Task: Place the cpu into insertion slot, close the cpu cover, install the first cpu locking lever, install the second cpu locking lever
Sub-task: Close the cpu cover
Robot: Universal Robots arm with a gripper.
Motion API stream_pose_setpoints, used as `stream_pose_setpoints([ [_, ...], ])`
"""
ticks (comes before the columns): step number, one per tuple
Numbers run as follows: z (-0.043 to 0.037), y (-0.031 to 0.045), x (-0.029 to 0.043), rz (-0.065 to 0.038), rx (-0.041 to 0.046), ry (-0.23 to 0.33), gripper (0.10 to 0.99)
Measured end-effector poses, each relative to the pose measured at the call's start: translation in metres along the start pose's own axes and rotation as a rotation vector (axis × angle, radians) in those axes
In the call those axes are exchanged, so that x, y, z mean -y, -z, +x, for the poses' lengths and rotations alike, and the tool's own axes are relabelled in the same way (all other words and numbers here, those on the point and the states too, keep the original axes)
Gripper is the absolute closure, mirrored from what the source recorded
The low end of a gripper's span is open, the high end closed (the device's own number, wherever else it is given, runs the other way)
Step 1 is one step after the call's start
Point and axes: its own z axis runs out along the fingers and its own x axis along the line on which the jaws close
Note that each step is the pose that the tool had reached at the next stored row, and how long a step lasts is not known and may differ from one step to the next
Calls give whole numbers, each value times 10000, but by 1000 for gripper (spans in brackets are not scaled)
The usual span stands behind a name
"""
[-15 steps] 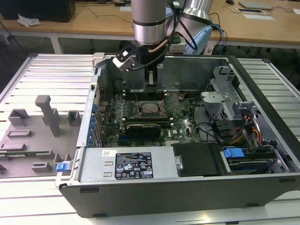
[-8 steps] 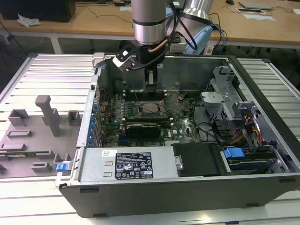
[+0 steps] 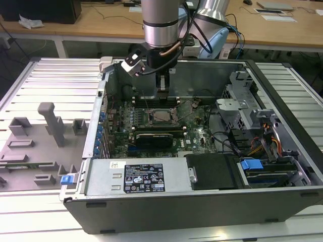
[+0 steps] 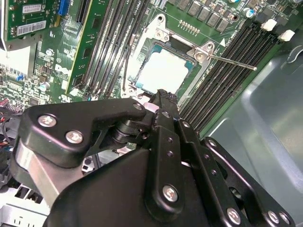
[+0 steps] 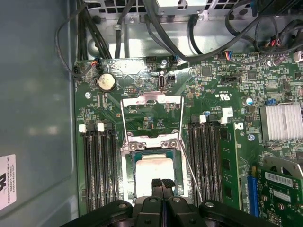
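The cpu [image 5: 152, 171] lies flat in the insertion slot [image 5: 130, 166], its pale metal top showing; in the second wrist view the cpu [image 4: 163, 71] sits inside the insertion slot's dark rim [image 4: 142, 86]. The cpu cover [image 5: 151, 100] looks tilted up from the hinge edge, a thin frame with the board visible through its window. One thin locking lever [image 4: 227, 60] sticks out sideways from the socket, unlatched. My gripper [image 5: 162, 182] is shut with nothing between its fingers, its tips just above the socket's edge beside the cpu. In the exterior view the gripper [image 3: 162, 89] hangs over the socket [image 3: 161, 117].
Black memory slots [image 5: 99, 165] flank the socket on both sides. A card [image 5: 279, 189] and a finned heat sink [image 5: 281, 122] stand beside them. Cables [image 5: 161, 23] hang along the case wall. Outside the case, grey fixtures [image 3: 48, 121] stand at the exterior view's left.
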Motion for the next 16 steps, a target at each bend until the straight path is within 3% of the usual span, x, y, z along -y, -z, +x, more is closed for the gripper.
stream_pose_setpoints([
  [6, 15, -23, -228, 67, 4, 1, 980],
  [10, 28, -42, -426, 143, 8, 4, 980],
  [14, 52, -77, -782, 271, 17, 8, 980],
  [16, 58, -86, -866, 304, 17, 8, 980],
])
